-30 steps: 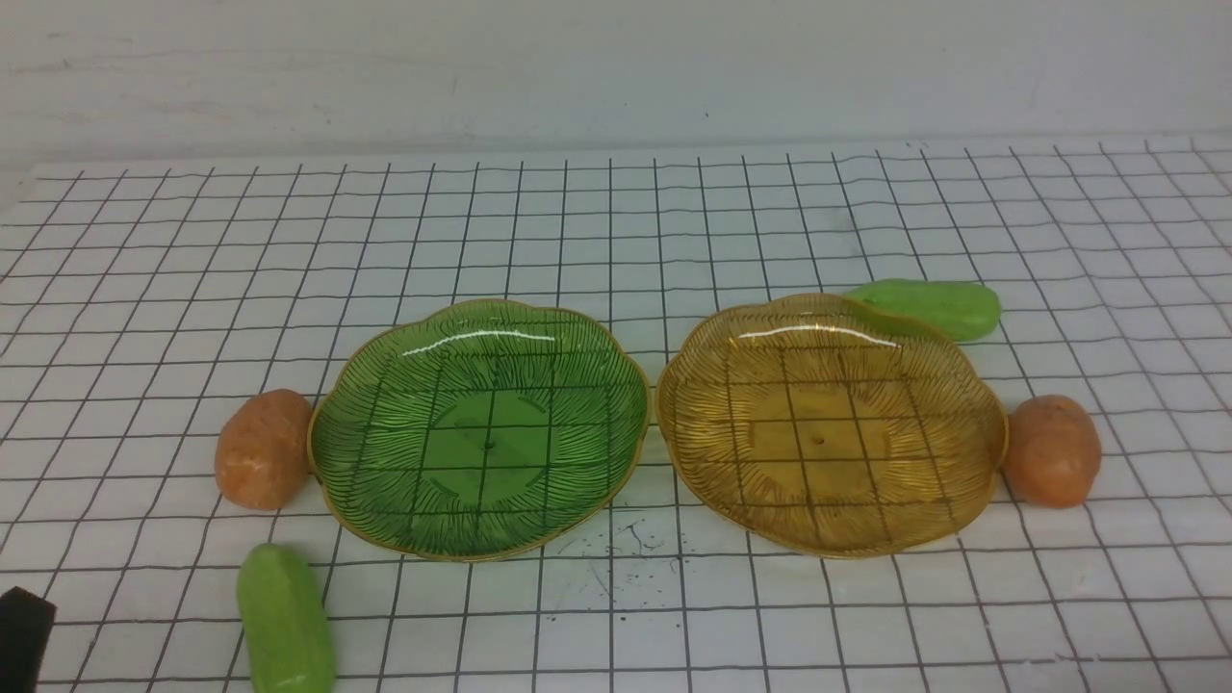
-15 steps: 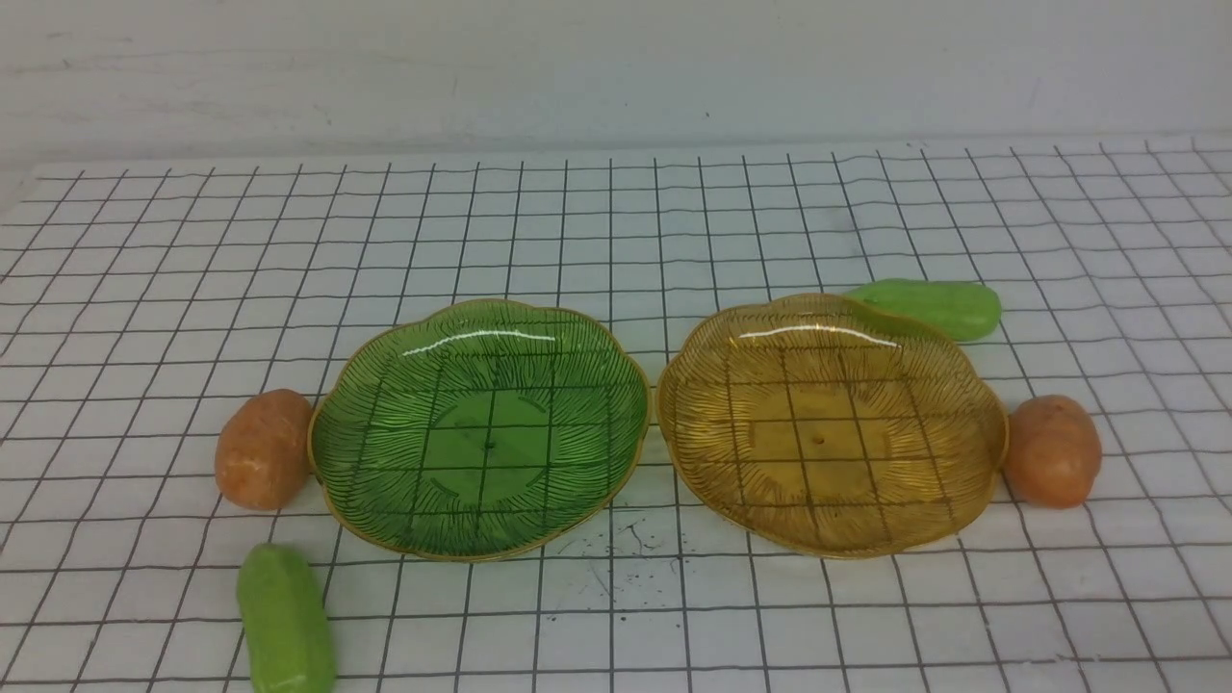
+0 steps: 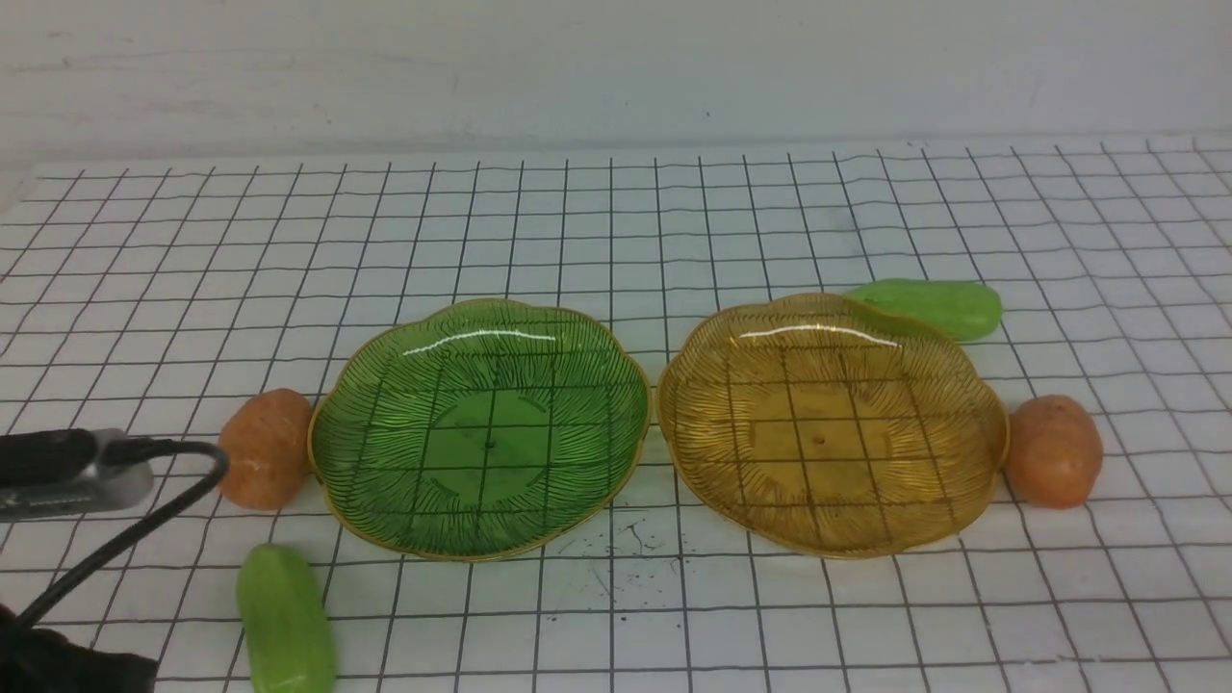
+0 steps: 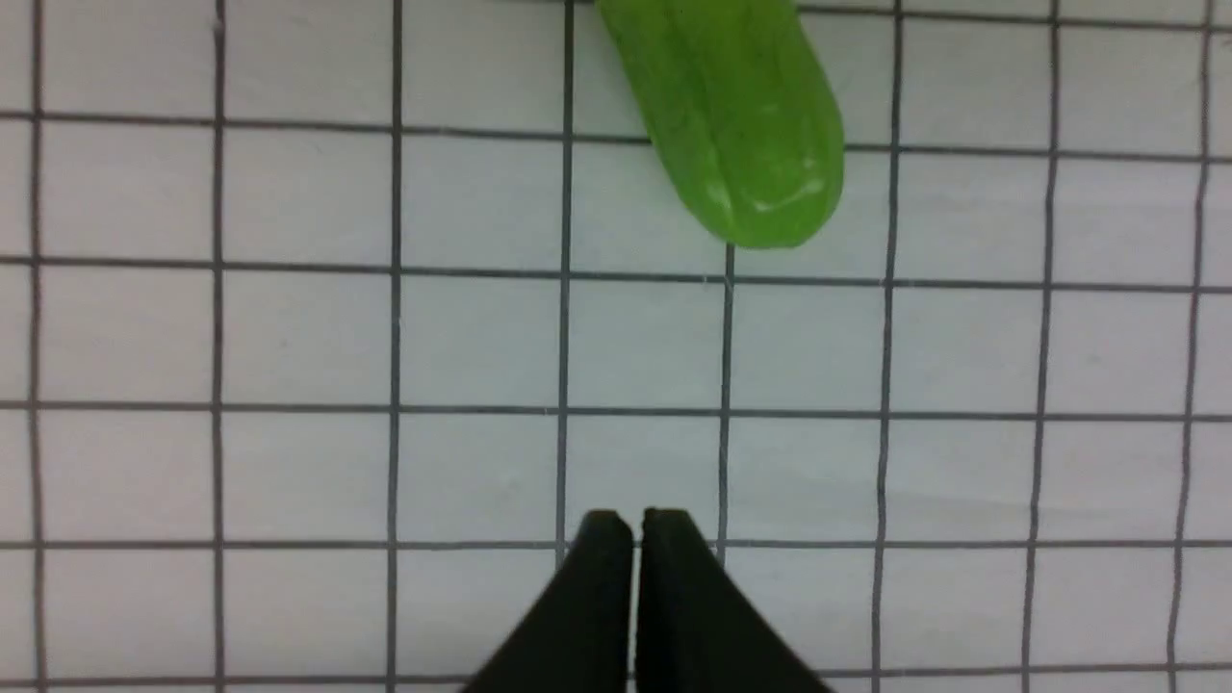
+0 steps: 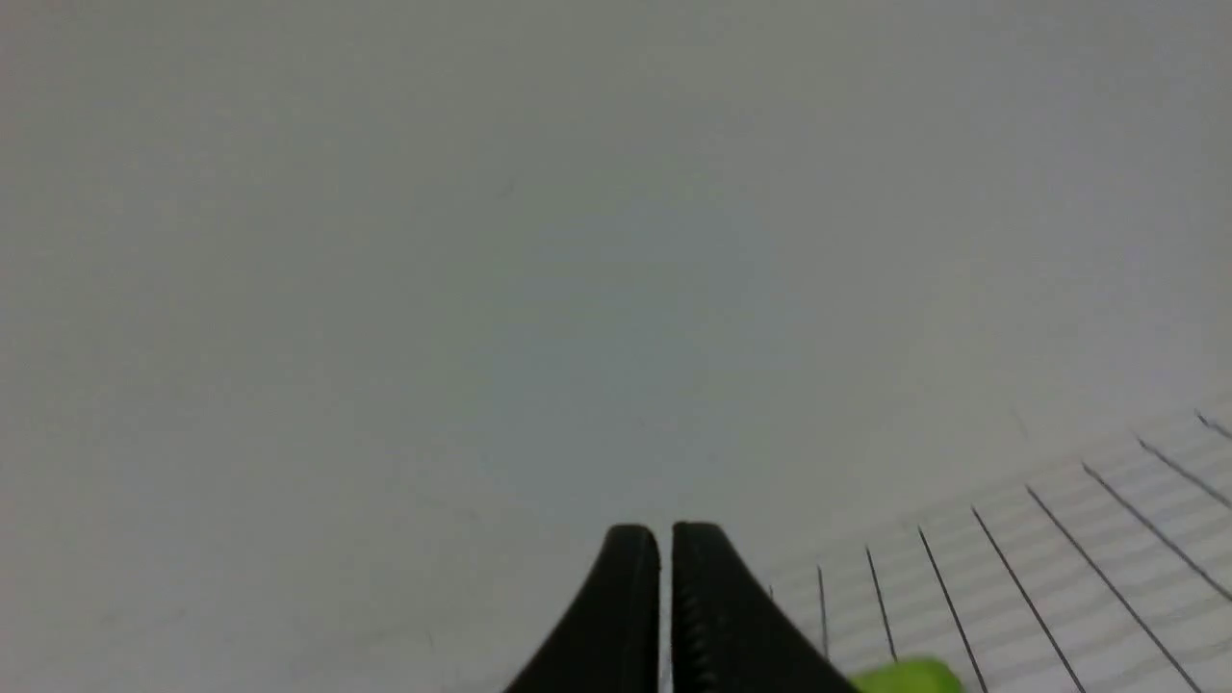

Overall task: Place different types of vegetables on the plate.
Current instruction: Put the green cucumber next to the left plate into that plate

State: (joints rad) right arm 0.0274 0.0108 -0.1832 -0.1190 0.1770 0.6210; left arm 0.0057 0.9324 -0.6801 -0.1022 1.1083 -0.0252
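Observation:
Two ribbed plates sit side by side on the grid cloth: a green plate (image 3: pixel 478 428) at left, an amber plate (image 3: pixel 830 423) at right, both holding nothing. An orange-brown potato (image 3: pixel 262 449) touches the green plate's left rim; another potato (image 3: pixel 1053 450) lies at the amber plate's right rim. One light-green cucumber (image 3: pixel 285 621) lies near the front left, also in the left wrist view (image 4: pixel 731 115); another cucumber (image 3: pixel 938 307) lies behind the amber plate. My left gripper (image 4: pixel 636 520) is shut and empty, short of the near cucumber. My right gripper (image 5: pixel 665 531) is shut, facing the wall.
The left arm's wrist and black cable (image 3: pixel 115 472) show at the left edge of the front view, beside the left potato. A pale wall (image 3: pixel 616 67) runs behind the grid cloth. A green cucumber tip (image 5: pixel 905 677) shows at the edge of the right wrist view.
The left arm's wrist and cable have come into the front view at the left edge, near the left potato. The vegetables and plates have not moved.

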